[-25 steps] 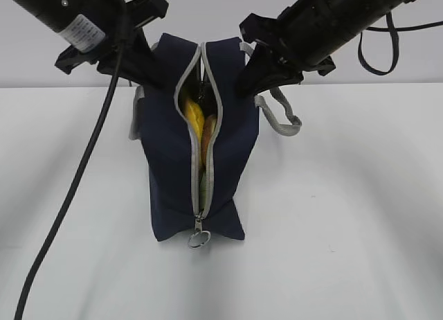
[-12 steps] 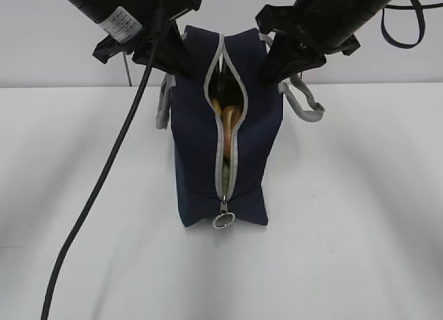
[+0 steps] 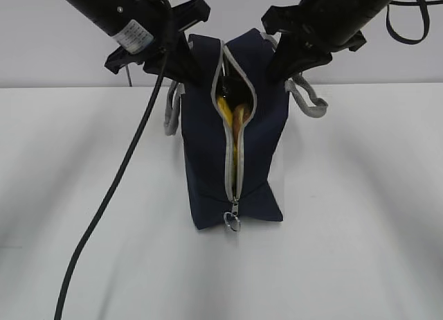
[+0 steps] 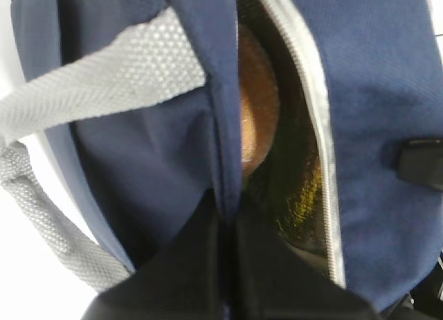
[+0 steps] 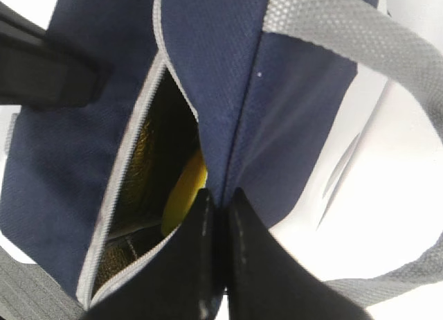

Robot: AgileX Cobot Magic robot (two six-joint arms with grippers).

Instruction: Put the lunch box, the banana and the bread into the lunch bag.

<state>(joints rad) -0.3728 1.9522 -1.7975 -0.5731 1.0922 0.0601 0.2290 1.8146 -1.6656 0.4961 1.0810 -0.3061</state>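
Navy bag (image 3: 259,164) bore no readable label; left claw (image 3: 185,65) and right claw (image 3: 280,62) each pinched its rim from above.

A plain white table (image 3: 360,216) filled the lower part of the exterior view, and soft grey shadows lay across it at the left and the right. Behind it rose a pale wall (image 3: 41,50) (a shade greyer than the tabletop), meeting the table's far edge in a straight horizontal line
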